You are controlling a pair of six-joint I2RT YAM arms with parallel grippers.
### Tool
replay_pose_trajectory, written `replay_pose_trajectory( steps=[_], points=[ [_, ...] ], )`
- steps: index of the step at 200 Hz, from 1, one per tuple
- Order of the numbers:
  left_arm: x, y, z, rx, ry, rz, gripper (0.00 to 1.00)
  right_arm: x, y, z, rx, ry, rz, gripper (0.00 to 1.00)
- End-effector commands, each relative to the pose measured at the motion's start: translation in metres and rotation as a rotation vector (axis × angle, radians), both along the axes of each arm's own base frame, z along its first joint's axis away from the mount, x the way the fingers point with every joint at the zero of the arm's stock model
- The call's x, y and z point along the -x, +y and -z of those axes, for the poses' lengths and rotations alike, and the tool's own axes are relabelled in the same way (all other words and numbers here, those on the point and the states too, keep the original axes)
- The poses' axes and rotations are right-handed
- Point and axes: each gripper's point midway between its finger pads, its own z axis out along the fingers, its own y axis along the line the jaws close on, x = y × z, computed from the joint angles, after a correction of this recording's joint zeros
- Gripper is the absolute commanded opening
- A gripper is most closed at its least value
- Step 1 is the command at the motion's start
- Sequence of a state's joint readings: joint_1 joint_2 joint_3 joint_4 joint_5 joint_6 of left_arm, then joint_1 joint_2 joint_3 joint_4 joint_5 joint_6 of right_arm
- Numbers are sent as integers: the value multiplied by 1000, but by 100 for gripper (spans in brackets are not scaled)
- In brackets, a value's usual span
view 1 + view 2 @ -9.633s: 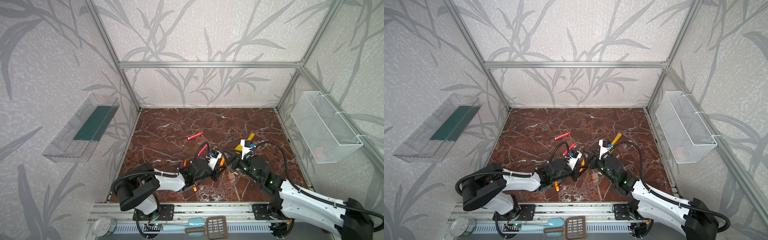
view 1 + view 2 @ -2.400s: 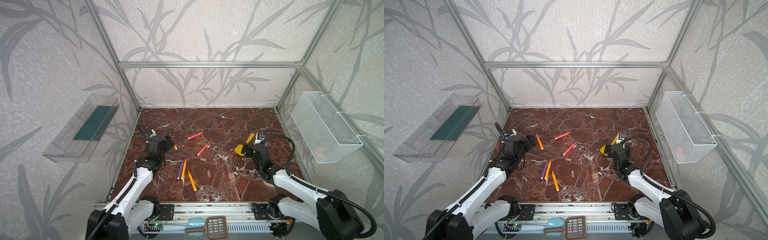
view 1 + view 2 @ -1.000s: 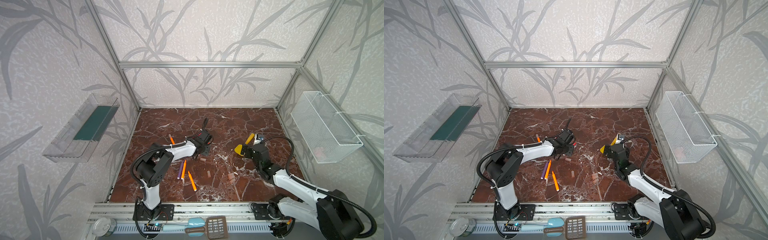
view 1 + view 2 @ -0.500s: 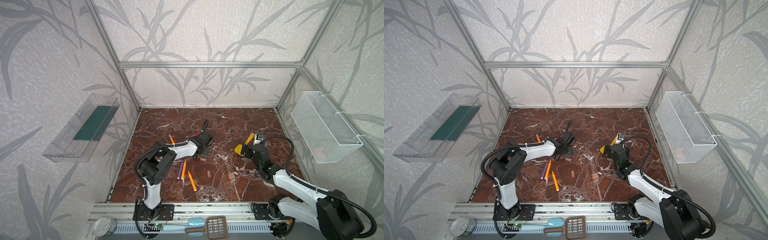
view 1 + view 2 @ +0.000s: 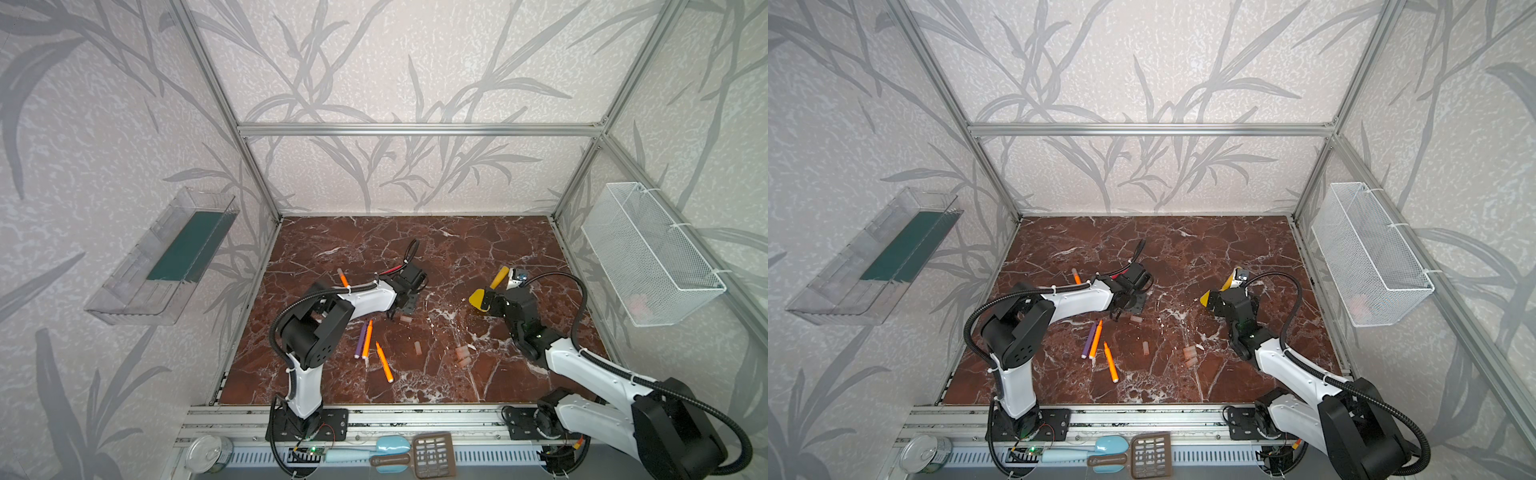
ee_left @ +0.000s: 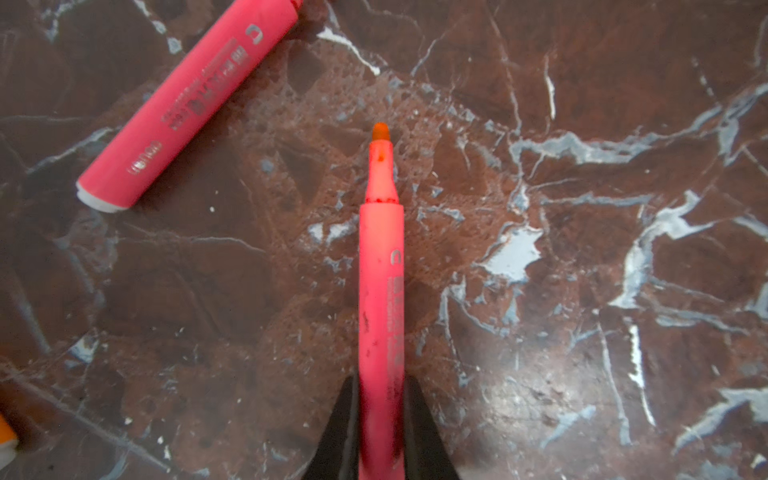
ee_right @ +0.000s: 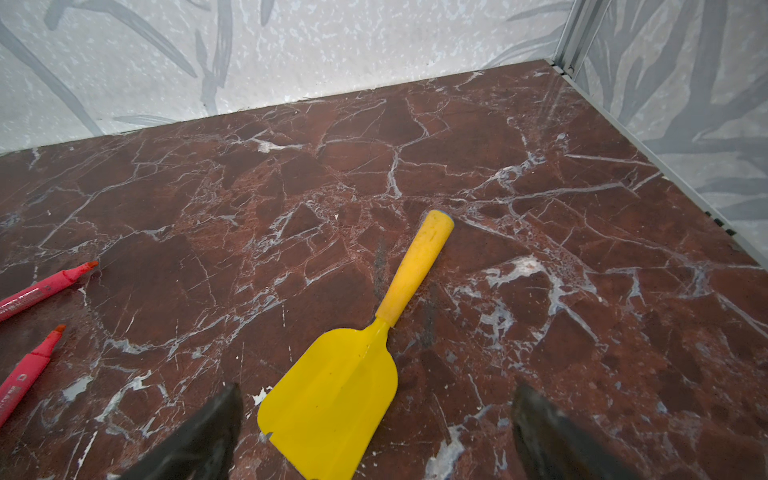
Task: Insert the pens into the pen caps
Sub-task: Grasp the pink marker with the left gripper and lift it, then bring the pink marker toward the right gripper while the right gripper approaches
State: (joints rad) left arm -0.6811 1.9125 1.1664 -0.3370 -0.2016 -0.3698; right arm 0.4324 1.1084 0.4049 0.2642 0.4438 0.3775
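My left gripper (image 6: 380, 415) is shut on the rear half of a red-pink pen (image 6: 380, 270), whose bare tip points away from the wrist, low over the marble. A second red-pink pen (image 6: 187, 104) lies beside it. In both top views this gripper (image 5: 409, 289) hides the first and part of the second. A purple pen (image 5: 360, 340) and two orange pens (image 5: 367, 338) (image 5: 384, 361) lie nearer the front, and another orange pen (image 5: 343, 277) lies behind the arm. Pale pen caps (image 5: 405, 319) (image 5: 417, 348) (image 5: 461, 355) lie on the floor. My right gripper (image 7: 374, 432) hangs open over the spatula's blade.
A yellow spatula (image 7: 415, 266) lies on the marble floor (image 7: 540, 187) under the right gripper, handle towards the back wall. A clear shelf (image 5: 166, 257) hangs on the left wall and a wire basket (image 5: 648, 257) on the right wall. Utensils and a can (image 5: 208, 453) sit on the front rail.
The left gripper's jaws have closed on the red-pink pen, and that arm has shifted only slightly. The right arm has not moved.
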Motion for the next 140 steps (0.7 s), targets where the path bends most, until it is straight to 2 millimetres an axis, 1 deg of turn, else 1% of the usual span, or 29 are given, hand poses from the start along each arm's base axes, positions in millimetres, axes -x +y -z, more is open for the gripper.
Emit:
replay_pose_trajectory(
  steps=[1, 18, 30, 63, 80, 101, 128, 140],
  points=[
    [1, 11, 6, -41, 25, -26, 5, -7, -1, -12, -15, -31, 18, 98],
    [-1, 9, -3, -25, 4, -27, 0, -6, -2, -13, -18, -38, 21, 98],
    [-2, 10, -13, -16, -15, -30, 0, -6, -2, -13, -16, -40, 24, 98],
    [-1, 16, -49, 22, -106, -32, 0, -7, -1, -12, -16, -34, 23, 98],
    [1, 18, -67, 69, -163, -34, 0, -6, -2, -13, -18, -41, 22, 98],
    [6, 26, -86, 103, -224, -58, 0, -5, -2, -13, -19, -41, 23, 98],
    [14, 35, -102, 159, -298, -79, 0, -3, -1, -14, -27, -43, 12, 98],
    [17, 34, -110, 220, -343, -76, 0, 1, 0, -15, -34, -52, -2, 98]
  ],
)
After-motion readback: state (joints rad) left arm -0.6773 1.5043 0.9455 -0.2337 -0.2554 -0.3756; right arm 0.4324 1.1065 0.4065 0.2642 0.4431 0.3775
